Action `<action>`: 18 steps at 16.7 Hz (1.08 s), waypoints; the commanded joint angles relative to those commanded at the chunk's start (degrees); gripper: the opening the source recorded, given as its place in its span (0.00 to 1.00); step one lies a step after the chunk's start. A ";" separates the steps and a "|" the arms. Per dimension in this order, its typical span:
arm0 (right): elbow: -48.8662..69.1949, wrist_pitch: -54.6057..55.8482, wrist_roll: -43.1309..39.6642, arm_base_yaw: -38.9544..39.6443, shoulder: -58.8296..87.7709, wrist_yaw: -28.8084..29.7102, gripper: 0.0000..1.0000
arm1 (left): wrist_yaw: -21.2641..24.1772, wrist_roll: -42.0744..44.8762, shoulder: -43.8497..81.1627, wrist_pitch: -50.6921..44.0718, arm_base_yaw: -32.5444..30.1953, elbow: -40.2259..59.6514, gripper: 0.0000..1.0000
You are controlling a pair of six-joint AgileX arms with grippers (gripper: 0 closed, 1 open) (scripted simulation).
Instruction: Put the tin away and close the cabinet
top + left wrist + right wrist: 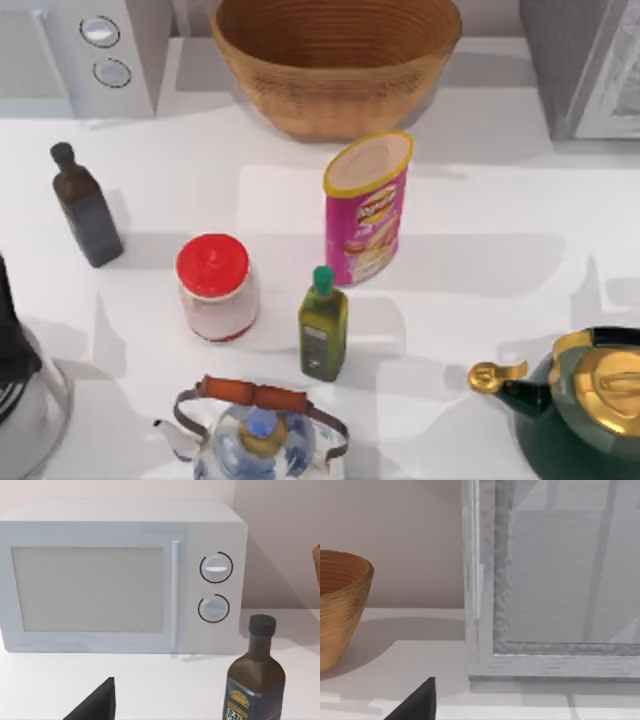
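The tin point(367, 210) is a pink snack can with a cream lid, standing upright near the table's middle, just in front of the basket. The cabinet point(590, 70) is pale grey and stands at the back right corner. In the right wrist view its framed front point(550, 580) is close ahead, and a dark part of my right gripper point(417, 702) juts in at the picture's edge. A dark part of my left gripper point(97, 705) faces the microwave point(120, 575). A pale kettle with a black handle sits at the table's left edge. Nothing is held.
A wicker basket point(335, 60) stands at the back centre and the microwave point(90, 50) at the back left. A dark bottle point(88, 210), a red-lidded jar point(216, 288), a green oil bottle point(323, 325), a blue-and-white kettle point(258, 430) and a green-gold teapot point(585, 400) crowd the front.
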 joint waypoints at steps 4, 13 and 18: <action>-15.72 5.49 -0.38 -1.11 -14.48 -0.53 1.00 | 0.00 0.00 0.00 0.00 0.00 0.00 1.00; -21.76 7.91 -0.63 -1.40 -20.24 -0.73 1.00 | 0.00 0.00 0.00 0.00 0.00 0.00 1.00; -18.81 14.12 0.24 -7.28 -14.16 -6.94 1.00 | 0.00 0.00 0.00 0.00 0.00 0.00 1.00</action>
